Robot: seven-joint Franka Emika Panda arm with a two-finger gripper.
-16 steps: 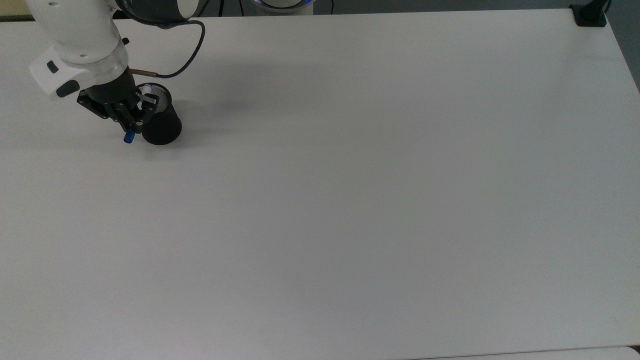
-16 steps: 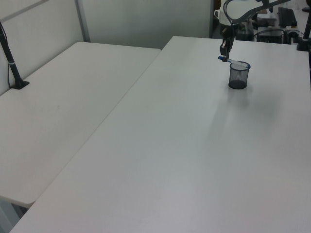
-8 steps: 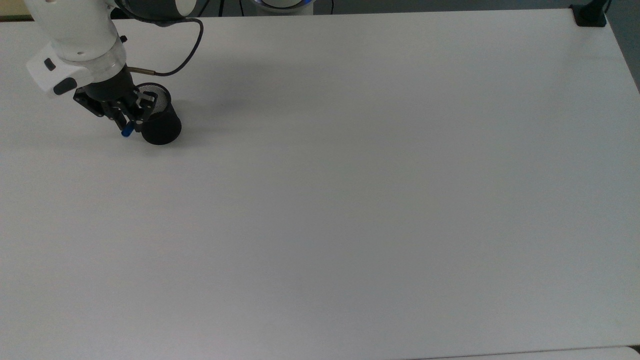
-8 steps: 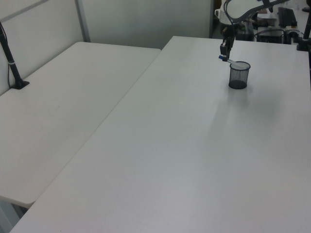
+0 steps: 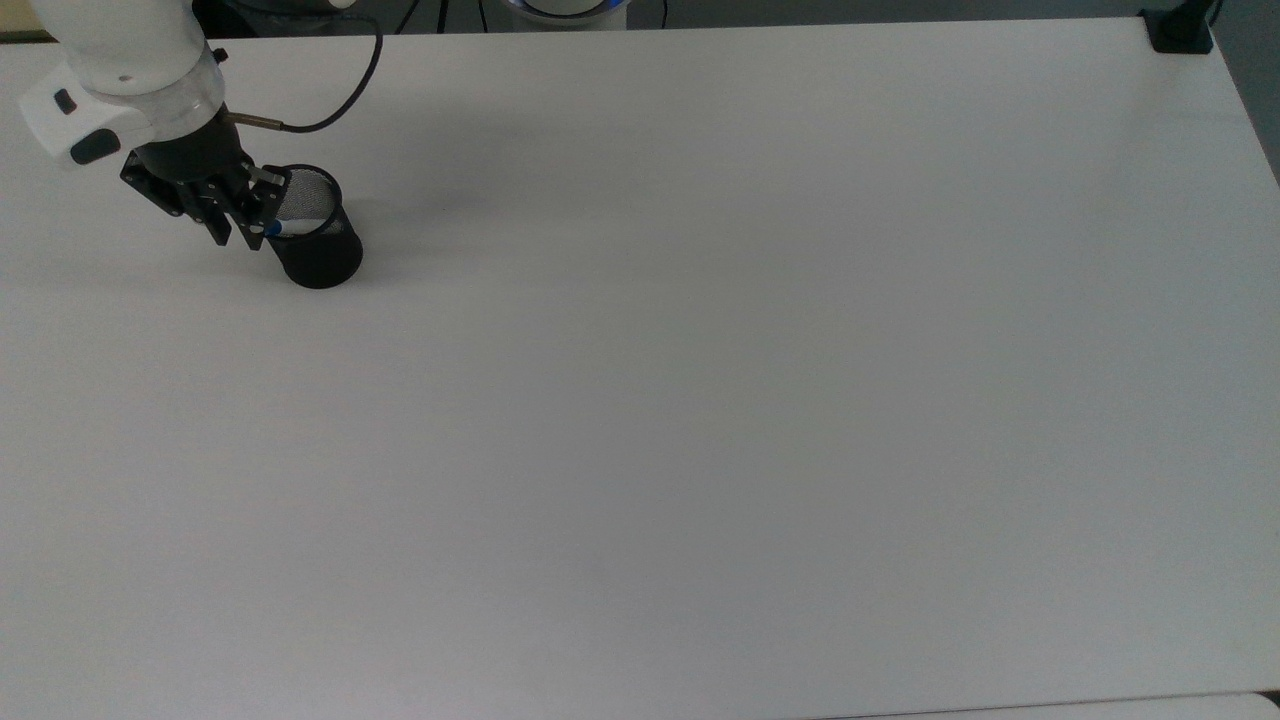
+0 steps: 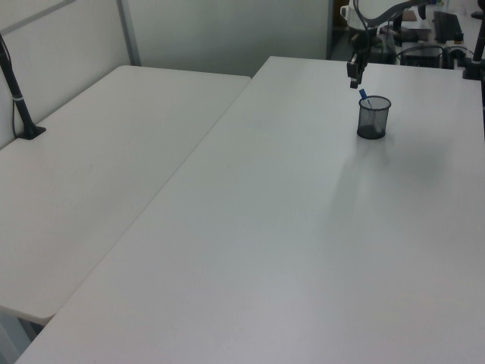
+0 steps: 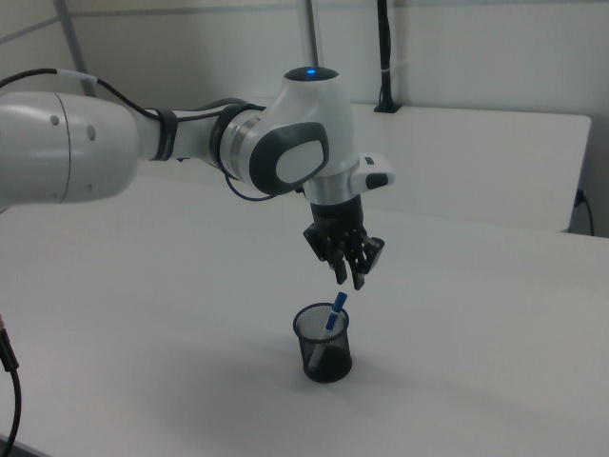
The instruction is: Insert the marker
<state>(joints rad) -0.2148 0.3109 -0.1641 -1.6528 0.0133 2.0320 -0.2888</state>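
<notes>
Marker: the marker (image 7: pixel 334 312) is standing tilted inside the black mesh cup (image 7: pixel 324 345), blue cap sticking out over the rim.
Gripper: I am seeing the gripper (image 7: pixel 348 275) hanging just above the cup, apart from the cap; its fingers are spread and holding nothing.
Axis: the marker is leaning up toward the gripper.
Around: the white desk (image 5: pixel 700 350) around the cup is bare; I judge nothing is blocking a retreat.
</notes>
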